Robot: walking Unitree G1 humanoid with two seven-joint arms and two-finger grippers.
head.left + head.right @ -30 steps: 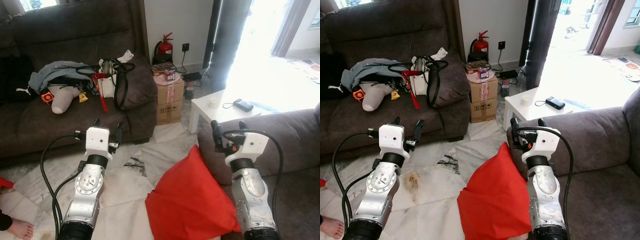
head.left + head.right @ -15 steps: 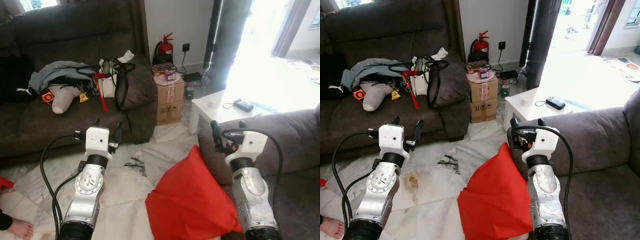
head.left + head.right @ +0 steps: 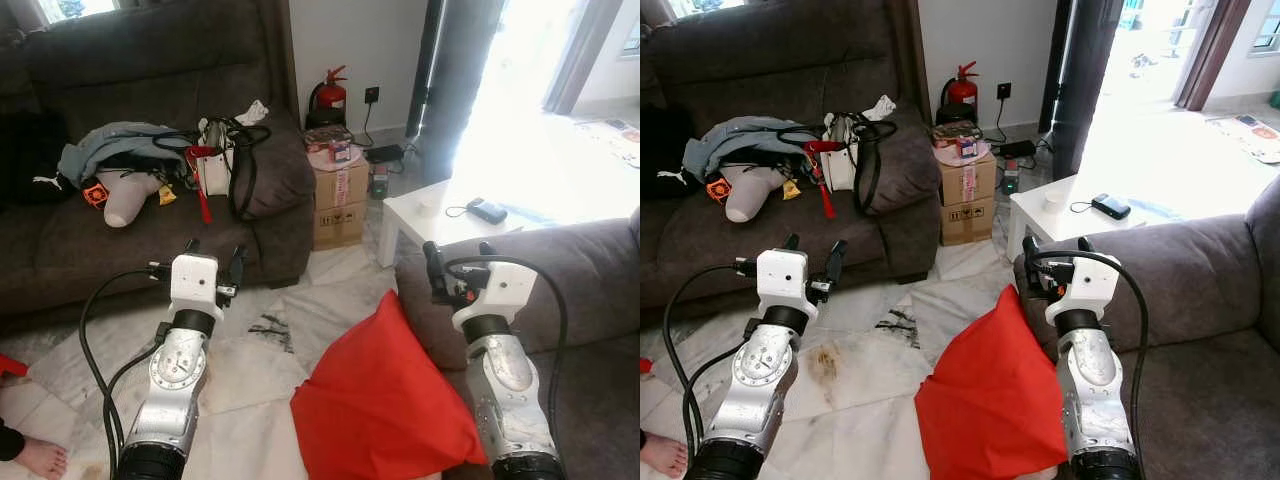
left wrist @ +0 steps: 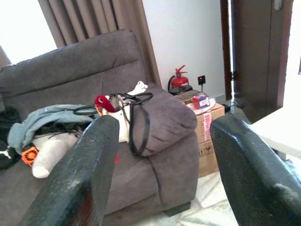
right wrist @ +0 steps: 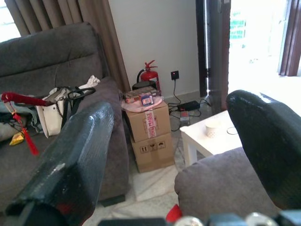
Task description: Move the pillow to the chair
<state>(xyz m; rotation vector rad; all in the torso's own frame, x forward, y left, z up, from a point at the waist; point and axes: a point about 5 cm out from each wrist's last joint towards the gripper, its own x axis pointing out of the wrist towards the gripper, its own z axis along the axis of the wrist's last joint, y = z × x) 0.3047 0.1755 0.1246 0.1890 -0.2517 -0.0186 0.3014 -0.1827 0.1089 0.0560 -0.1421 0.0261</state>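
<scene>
A white leaping-cat logo, the Puma mark, stands on the black bag at the far left of the sofa. The cardboard boxes beside the sofa carry red-and-white printed tape and small black handling symbols, but the lettering is too small to read. The print on the small carton atop them is also unreadable.

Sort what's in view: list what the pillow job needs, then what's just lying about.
For the job:
- red fabric pillow, leaning against the armchair
- grey upholstered armchair
- left gripper, open
- right gripper, open

Lying about:
- dark brown sofa
- white handbag
- cardboard boxes
- red fire extinguisher
- white side table
</scene>
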